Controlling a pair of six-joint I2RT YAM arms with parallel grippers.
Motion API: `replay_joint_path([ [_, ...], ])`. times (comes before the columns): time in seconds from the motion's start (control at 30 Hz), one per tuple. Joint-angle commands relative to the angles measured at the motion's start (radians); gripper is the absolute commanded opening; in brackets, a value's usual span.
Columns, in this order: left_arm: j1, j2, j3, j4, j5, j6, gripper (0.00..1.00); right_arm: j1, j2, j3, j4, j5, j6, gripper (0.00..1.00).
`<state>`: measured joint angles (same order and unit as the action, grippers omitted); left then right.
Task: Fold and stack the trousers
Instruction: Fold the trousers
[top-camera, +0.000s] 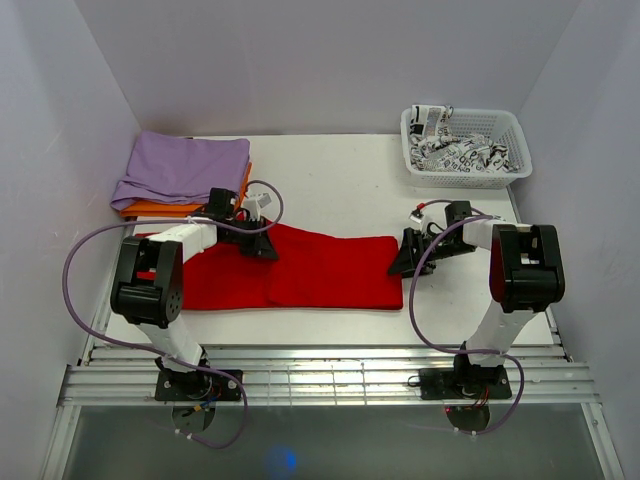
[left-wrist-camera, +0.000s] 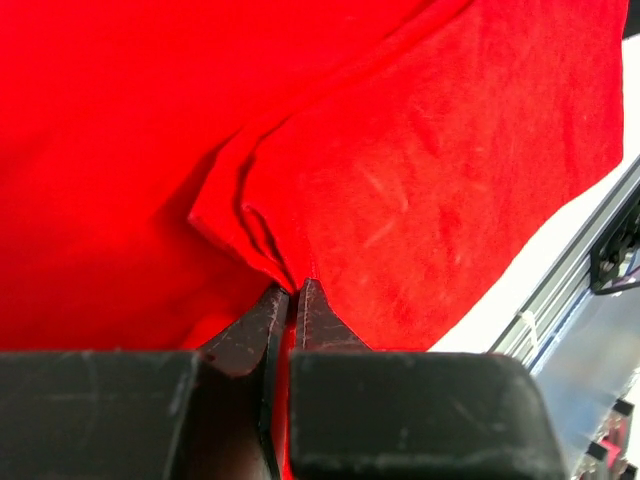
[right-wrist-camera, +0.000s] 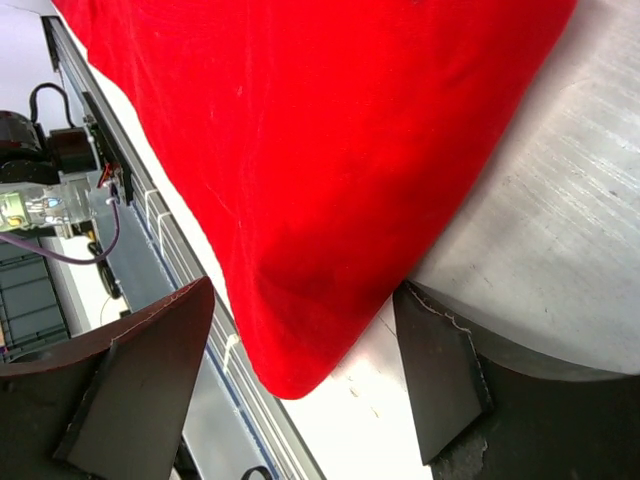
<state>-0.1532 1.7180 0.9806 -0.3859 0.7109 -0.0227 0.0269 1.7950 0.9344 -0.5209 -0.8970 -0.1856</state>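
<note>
The red trousers (top-camera: 300, 275) lie flat across the table in a long folded band, left to right. My left gripper (top-camera: 262, 245) is on them near the middle. In the left wrist view its jaws (left-wrist-camera: 297, 287) are pinched together on a raised fold of the red cloth (left-wrist-camera: 420, 170). My right gripper (top-camera: 402, 262) sits at the trousers' right end. Seen from the right wrist, it (right-wrist-camera: 302, 300) stands open, with a rounded corner of the red cloth (right-wrist-camera: 330, 150) lying between the two fingers, touching neither.
A lilac-purple folded cloth (top-camera: 185, 165) rests on an orange one (top-camera: 160, 209) at the back left. A white basket (top-camera: 470, 181) at the back right holds a black-and-white patterned cloth (top-camera: 455, 148). Metal rails (top-camera: 320, 375) run along the table's near edge.
</note>
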Motion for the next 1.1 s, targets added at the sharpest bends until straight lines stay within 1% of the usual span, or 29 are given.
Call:
replay_joint_path([
  [0.0,-0.034,-0.041,0.023,0.028,0.035,0.020,0.00,-0.005,0.041,-0.037,0.005,0.096,-0.057,0.79],
  [0.07,-0.037,-0.041,0.007,0.061,0.022,0.009,0.00,-0.004,0.044,-0.039,0.005,0.086,-0.061,0.78],
  [0.23,-0.037,0.008,-0.008,0.096,-0.088,0.003,0.00,-0.004,0.069,-0.043,0.010,0.075,-0.060,0.72],
  [0.43,-0.037,0.051,-0.005,0.133,-0.137,-0.023,0.00,-0.004,0.104,-0.054,0.036,0.063,-0.037,0.67],
  [0.47,-0.037,0.055,0.001,0.131,-0.143,-0.031,0.07,-0.004,0.112,-0.046,0.036,0.061,-0.026,0.65],
  [0.53,-0.037,0.064,0.010,0.122,-0.149,-0.034,0.18,-0.004,0.115,-0.042,0.045,0.063,-0.011,0.53],
  [0.57,-0.037,0.063,0.019,0.116,-0.154,-0.037,0.31,-0.002,0.119,-0.037,0.047,0.064,0.000,0.45],
  [0.6,-0.037,0.060,0.027,0.096,-0.154,-0.037,0.39,-0.004,0.121,-0.029,0.047,0.061,0.000,0.31],
  [0.63,-0.037,0.048,0.035,0.079,-0.153,-0.033,0.46,-0.004,0.119,-0.028,0.039,0.060,-0.002,0.09],
  [0.67,-0.036,0.039,0.055,0.059,-0.156,-0.025,0.51,-0.007,0.109,-0.025,0.036,0.058,-0.002,0.08],
  [0.7,-0.034,0.026,0.065,0.015,-0.156,-0.004,0.60,-0.008,0.100,-0.022,0.032,0.055,-0.006,0.08],
  [0.77,-0.011,-0.035,0.081,-0.027,-0.131,0.016,0.69,-0.013,0.061,-0.011,-0.002,0.059,-0.021,0.08],
  [0.8,0.004,-0.064,0.081,-0.059,-0.116,0.045,0.86,-0.048,0.047,-0.002,-0.017,0.064,-0.041,0.08],
  [0.83,0.021,-0.130,0.078,-0.071,-0.102,0.058,0.91,-0.062,0.034,0.003,-0.034,0.070,-0.057,0.08],
  [0.87,0.067,-0.164,0.072,-0.083,-0.091,0.070,0.97,-0.096,0.006,0.009,-0.078,0.090,-0.073,0.08],
  [0.9,0.095,-0.196,0.061,-0.108,-0.073,0.084,0.98,-0.116,-0.008,0.014,-0.103,0.095,-0.092,0.08],
  [0.93,0.125,-0.246,0.055,-0.123,-0.062,0.114,0.98,-0.160,-0.019,0.027,-0.132,0.099,-0.144,0.08],
  [0.97,0.218,-0.264,0.050,-0.142,-0.050,0.134,0.98,-0.186,-0.037,0.038,-0.202,0.110,-0.175,0.08],
  [1.0,0.257,-0.274,0.052,-0.189,-0.024,0.160,0.98,-0.208,-0.042,0.050,-0.243,0.116,-0.208,0.08],
  [1.03,0.292,-0.282,0.055,-0.220,-0.018,0.221,0.98,-0.234,-0.046,0.076,-0.279,0.121,-0.272,0.08],
  [1.07,0.364,-0.294,0.055,-0.246,-0.014,0.249,0.98,-0.289,-0.058,0.087,-0.312,0.124,-0.297,0.08],
])
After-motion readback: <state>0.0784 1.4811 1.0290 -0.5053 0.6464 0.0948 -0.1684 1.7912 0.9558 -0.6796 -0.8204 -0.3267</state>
